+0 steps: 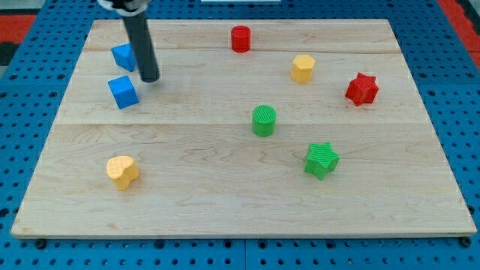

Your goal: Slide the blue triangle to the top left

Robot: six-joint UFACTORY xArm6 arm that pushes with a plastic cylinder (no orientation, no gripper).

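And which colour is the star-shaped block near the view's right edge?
Red: the star block, seen in the camera view.

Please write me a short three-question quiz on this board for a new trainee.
1. True or false: my tip sits just to the view's right of the blue triangular block.
2. Which block lies nearest the view's bottom left: (a) yellow heart-shaped block, (b) green star-shaped block, (c) red cylinder block?
3. Fill in: the block just below the blue triangular block is the blue ____.

Key: 1 true; 2 a; 3 cube.
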